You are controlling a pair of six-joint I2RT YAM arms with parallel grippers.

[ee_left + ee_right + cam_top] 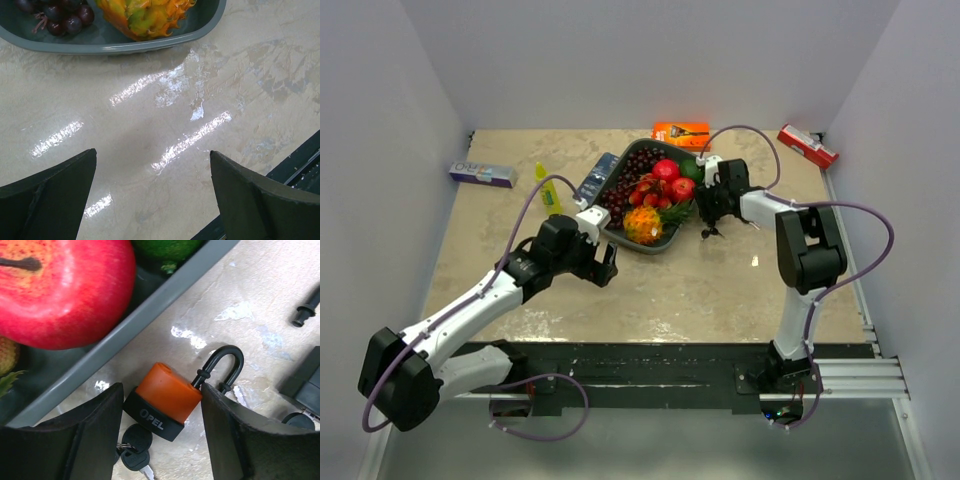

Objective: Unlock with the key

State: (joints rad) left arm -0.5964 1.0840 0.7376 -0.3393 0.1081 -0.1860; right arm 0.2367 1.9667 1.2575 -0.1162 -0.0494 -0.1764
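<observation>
down at the near edge of the bench we start with the left gripper: jaws spread wide apart, nothing between them, hovering over bare stone just in front of the grey tray. from its wrist view we catch the tray's near rim with dark grapes and a spiky orange-yellow fruit inside.

moving up and to the right, here's the action: the right gripper is down on the bench hard by the tray's right rim, and the padlock lies flat between its fingers. the pads are moving apart on both sides of the orange body, so we call it letting go of the padlock. the black shackle points away from the tray with one leg out of the body, and the keys sit at the lock's black base. just over the rim, a big red apple fills the tray's corner. a small black pin lies apart on the stone; a dark block at the wrist view's right edge we can't identify.

further back, a yellow bottle and a dark blue packet stand left of the tray, a blue and white box by the left edge, an orange pack at the far edge, a red box in the far right corner.
</observation>
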